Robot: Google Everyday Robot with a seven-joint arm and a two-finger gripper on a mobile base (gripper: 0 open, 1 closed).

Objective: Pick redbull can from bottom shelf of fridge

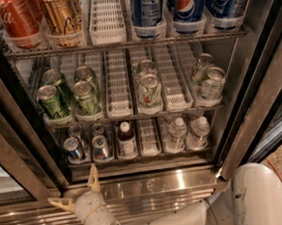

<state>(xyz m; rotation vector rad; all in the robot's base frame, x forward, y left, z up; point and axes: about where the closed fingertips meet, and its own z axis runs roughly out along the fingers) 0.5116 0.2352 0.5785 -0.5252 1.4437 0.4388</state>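
The fridge stands open before me, steel-framed with wire racks. On the bottom shelf two front redbull cans stand in the left lanes, with more behind them. A dark-labelled white-capped bottle stands to their right. My gripper is low at the left, in front of the fridge's steel base and below the cans. It is open and empty, with one finger pointing up and the other pointing left.
Green cans and paler cans fill the middle rack. Coke and Pepsi cans fill the rack above. Clear water bottles stand at bottom right. My white arm crosses the lower right. The door frame rises at left.
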